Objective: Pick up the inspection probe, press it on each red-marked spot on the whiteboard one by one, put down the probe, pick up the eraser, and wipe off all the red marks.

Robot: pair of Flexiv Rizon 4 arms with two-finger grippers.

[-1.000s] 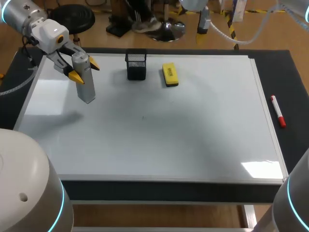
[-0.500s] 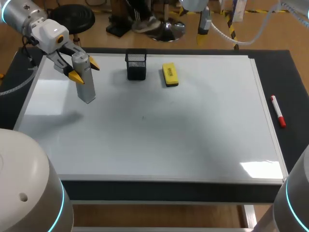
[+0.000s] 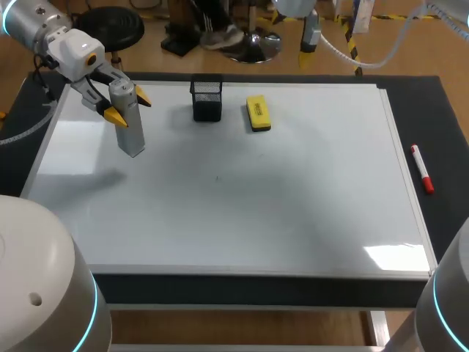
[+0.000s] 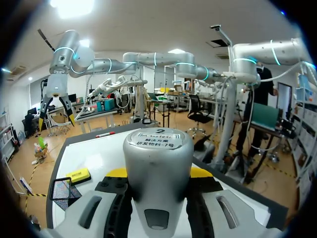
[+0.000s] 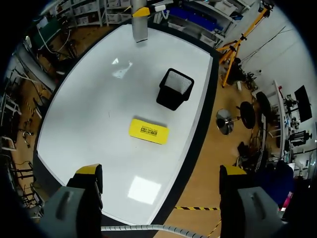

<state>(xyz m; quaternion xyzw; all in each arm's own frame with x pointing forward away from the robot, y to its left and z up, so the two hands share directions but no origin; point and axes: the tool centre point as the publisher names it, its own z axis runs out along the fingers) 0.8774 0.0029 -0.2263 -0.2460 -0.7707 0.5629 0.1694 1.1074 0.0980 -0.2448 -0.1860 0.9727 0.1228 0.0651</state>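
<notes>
My left gripper [image 3: 129,105] is clamped on the upright inspection probe [image 3: 132,137], left of the black mesh cup [image 3: 207,99]. The yellow eraser [image 3: 258,114] lies just right of that cup. My right gripper [image 5: 161,173] hangs above, fingers spread.

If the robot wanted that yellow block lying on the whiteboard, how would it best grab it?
Probably from straight above: the yellow rectangular eraser lies flat on the whiteboard. Close the jaws across its two long sides, at mid-length; the black mesh cup stands apart, leaving room.
</notes>
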